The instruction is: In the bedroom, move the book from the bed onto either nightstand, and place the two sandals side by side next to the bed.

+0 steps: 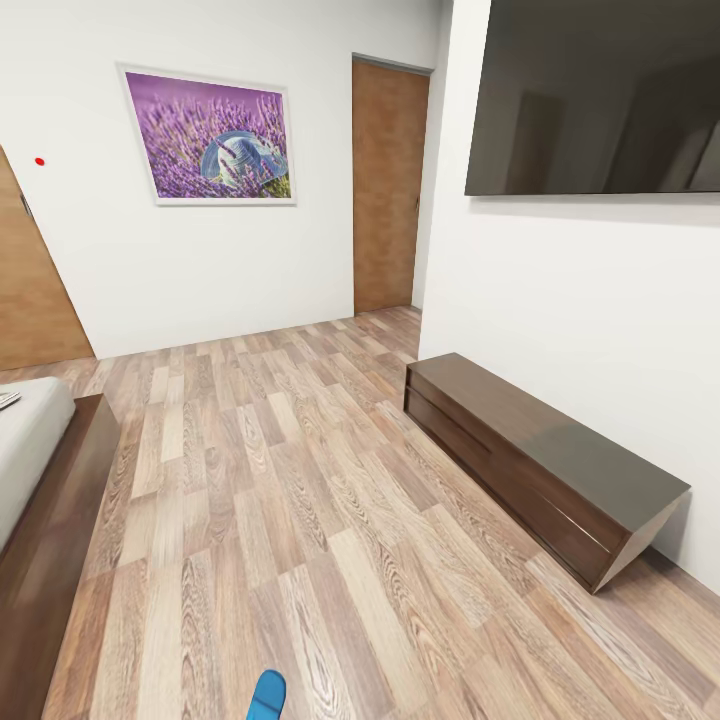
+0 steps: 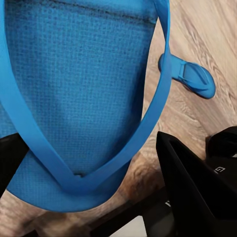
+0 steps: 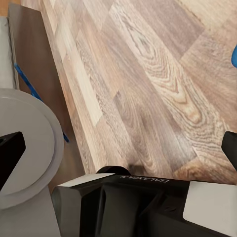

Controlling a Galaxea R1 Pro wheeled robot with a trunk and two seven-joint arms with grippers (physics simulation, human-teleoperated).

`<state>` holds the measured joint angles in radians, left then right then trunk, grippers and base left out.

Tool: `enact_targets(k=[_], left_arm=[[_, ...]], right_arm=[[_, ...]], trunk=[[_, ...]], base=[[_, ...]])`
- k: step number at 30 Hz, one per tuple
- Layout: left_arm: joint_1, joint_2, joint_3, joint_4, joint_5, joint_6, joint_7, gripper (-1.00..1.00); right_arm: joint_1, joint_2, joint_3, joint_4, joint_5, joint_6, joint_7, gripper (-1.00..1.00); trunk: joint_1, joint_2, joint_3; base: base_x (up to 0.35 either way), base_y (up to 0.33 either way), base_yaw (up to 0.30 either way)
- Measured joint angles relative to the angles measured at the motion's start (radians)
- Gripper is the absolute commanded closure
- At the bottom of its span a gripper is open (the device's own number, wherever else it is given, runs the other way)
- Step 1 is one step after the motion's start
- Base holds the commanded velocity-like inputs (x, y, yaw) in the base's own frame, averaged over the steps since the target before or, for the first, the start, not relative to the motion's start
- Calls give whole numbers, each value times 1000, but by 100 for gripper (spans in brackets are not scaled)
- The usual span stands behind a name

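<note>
Wood-plank floor is filling the head view, the bed sitting at its left edge. Lowering the held sandal flat beside the other sandal seems wise. Left fingers are flanking the sandal, apparently gripping it; right fingers' state I cannot tell.

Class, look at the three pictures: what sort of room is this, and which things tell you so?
Most likely a bedroom: a bed at the edge, a wall-mounted television above a low cabinet, and a framed picture on the wall.
</note>
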<state>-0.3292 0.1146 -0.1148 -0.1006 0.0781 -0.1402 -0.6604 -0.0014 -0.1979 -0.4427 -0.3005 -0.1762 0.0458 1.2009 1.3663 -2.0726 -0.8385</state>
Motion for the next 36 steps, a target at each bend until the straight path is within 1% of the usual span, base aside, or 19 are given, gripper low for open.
enact_targets(k=[36], left_arm=[[0, 0, 0, 0, 0, 0, 0, 100]], right_arm=[[0, 0, -1, 0, 0, 0, 0, -100]], trunk=[[0, 0, 0]], base=[[0, 0, 0]])
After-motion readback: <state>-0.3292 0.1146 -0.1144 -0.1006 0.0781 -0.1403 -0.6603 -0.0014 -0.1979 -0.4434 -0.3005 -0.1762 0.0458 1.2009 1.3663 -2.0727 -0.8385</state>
